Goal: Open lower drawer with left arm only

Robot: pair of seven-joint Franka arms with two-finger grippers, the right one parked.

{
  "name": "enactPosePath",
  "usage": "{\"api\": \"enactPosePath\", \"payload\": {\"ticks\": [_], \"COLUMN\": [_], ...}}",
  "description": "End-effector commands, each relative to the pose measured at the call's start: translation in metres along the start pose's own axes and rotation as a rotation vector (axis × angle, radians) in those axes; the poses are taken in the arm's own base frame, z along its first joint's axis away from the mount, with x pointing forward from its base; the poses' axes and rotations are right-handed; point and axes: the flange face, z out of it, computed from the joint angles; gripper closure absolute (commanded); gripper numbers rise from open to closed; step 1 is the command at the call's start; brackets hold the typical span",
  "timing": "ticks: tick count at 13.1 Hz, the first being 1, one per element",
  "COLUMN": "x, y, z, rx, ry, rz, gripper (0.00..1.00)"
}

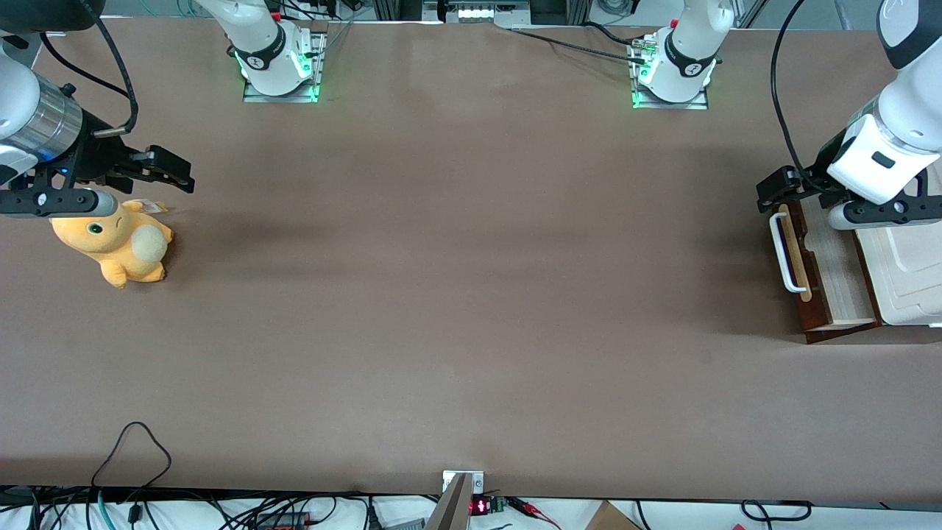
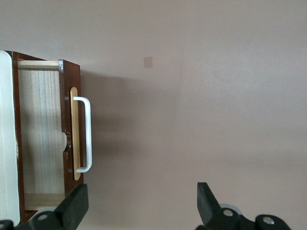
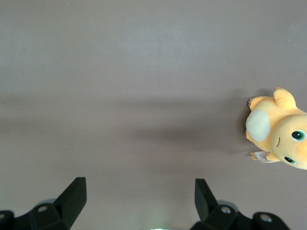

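— Item one, the lower drawer (image 1: pixel 824 276)?

— Dark brown wood, pulled partway out from under the cream-white cabinet top (image 1: pixel 909 272). Pale wood inside, grain showing, nothing seen lying in it. It sits at the working arm's end of the tabletop (image 1: pixel 456 294).

— Front face?

— A tan wood strip (image 2: pixel 74 139) runs along it, carrying a white loop handle (image 2: pixel 86 134); the handle stands clear of the strip, fixed at both ends. There is a small notch in the middle of the front panel's top edge.

— The hand?

— The hand (image 2: pixel 143 206) of the left arm (image 1: pixel 883 147) is released, black fingers (image 2: pixel 207 201) spread wide, gripping nothing. It hangs above the end of the drawer farther from the front camera, near the handle's tip; it does not touch it.

— Anything else on the list?

— An orange plush toy (image 1: pixel 118 246) with a cream belly, lying toward the parked arm's end, well apart from the drawer. A small pale square mark (image 2: pixel 148 62) on the brown surface near the drawer's front.
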Motion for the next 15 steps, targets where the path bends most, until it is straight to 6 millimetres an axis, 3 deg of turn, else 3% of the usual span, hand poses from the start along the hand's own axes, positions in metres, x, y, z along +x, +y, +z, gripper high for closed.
{"api": "enactPosePath", "payload": {"ticks": [1,15], "x": [-0.0029,0.0001], "y": [-0.0010,-0.0017], "z": [-0.0093,-0.0169], "rx": [-0.023,-0.008], "ry": [0.008,0.027], "rz": [0.020,0.046], "gripper": [0.00,0.00]}}
